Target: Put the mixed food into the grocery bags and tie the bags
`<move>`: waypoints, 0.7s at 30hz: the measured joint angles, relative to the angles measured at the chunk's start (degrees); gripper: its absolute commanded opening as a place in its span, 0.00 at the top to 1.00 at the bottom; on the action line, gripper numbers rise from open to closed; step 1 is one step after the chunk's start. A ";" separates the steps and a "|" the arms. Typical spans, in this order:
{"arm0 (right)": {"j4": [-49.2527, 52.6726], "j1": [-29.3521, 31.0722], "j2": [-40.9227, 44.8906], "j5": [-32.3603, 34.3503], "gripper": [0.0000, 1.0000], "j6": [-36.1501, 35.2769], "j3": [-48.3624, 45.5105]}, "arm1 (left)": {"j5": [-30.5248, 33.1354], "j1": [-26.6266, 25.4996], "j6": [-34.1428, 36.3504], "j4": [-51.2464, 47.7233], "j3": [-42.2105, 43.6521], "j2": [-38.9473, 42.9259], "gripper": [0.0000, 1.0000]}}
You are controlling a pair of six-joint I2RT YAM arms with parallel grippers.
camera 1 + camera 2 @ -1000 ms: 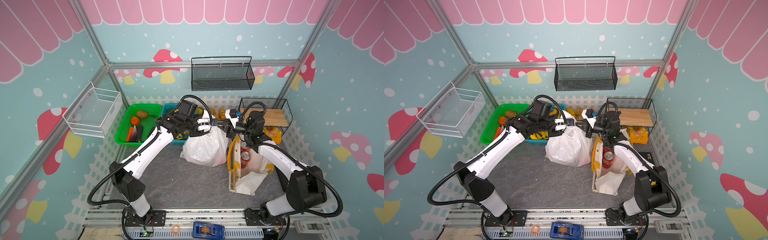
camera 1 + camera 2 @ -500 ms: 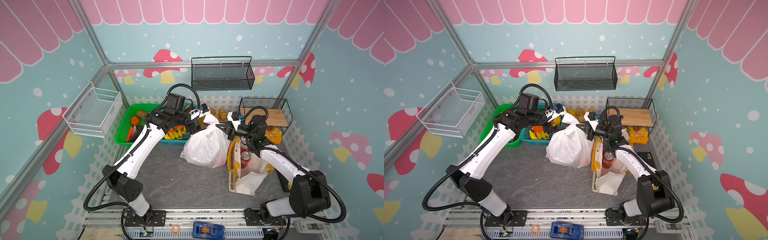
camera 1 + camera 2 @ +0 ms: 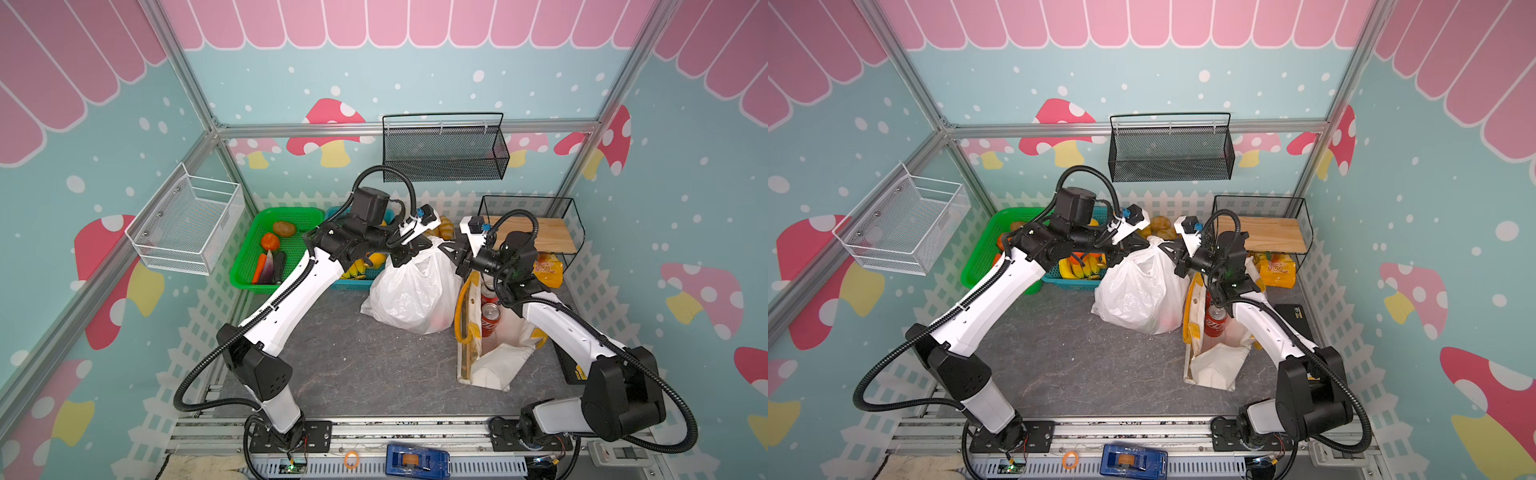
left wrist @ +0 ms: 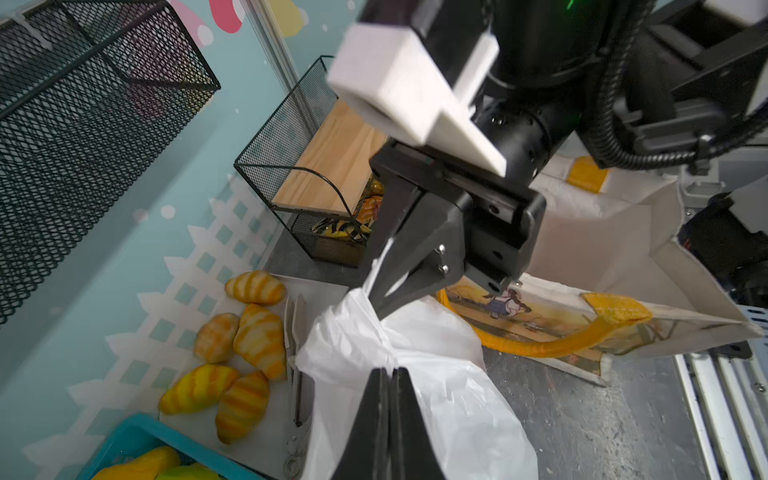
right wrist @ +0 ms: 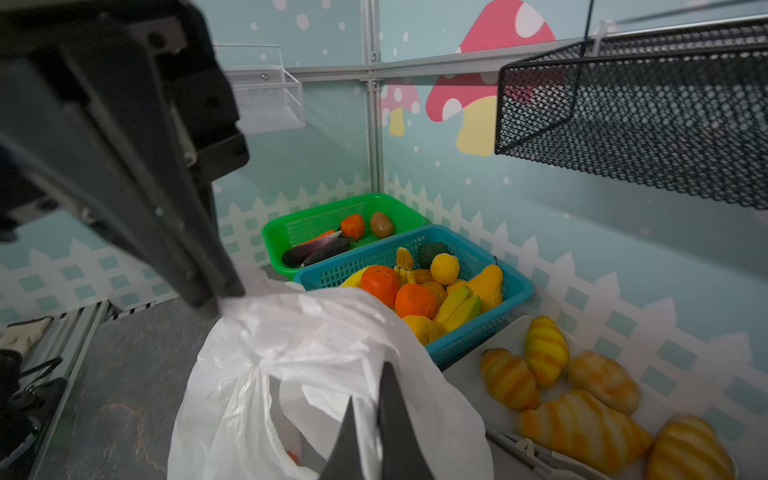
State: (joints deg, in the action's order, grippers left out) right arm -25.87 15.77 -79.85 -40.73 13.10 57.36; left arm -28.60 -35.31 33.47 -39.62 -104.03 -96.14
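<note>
I'm holding the plastic bag [image 3: 411, 291] mid-frame in a top view by its handles, left gripper [image 4: 388, 376] and right gripper [image 4: 377, 296] each clamped, apparently on plastic, for tying.

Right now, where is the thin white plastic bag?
In both top views the plastic bag sits mid-table, right of the blue fruit basket and just left of the yellow-handled tote.

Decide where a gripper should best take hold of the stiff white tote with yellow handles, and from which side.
Probably the yellow handle loop on the side facing the crinkly white plastic bag, approached from above. The loop bows clear of the stiff white tote's wall, thin enough to pinch; the walls are broad and flat.
</note>
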 measured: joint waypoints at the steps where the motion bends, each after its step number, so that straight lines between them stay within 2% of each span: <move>1: 0.20 0.09 0.26 0.85 1.00 1.92 -0.11 | 2.40 -1.29 0.15 2.58 3.74 1.40 1.00; 5: 1.16 1.46 1.97 2.75 1.00 8.44 -2.78 | 12.66 -6.12 0.31 16.41 18.73 6.60 1.00; 8: 0.55 1.46 1.99 3.08 1.00 11.65 -4.22 | 17.09 -7.58 -0.31 24.50 24.98 7.87 1.00; 13: -2.82 1.03 2.12 3.23 1.00 12.61 -6.05 | 19.82 -7.93 -0.70 29.68 26.77 6.12 1.00; 16: -4.07 0.76 2.34 2.78 1.00 10.97 -6.56 | 20.15 -7.93 -0.68 31.56 27.08 5.35 1.00; 21: -4.55 0.72 2.38 2.14 0.94 6.16 -6.73 | 20.22 -7.69 -0.68 33.07 27.87 5.22 1.00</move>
State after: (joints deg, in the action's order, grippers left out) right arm -30.41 16.49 -77.47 -38.59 19.27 50.63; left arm -8.38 -43.00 32.80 -6.55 -76.16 -90.91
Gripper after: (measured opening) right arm 0.055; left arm 0.047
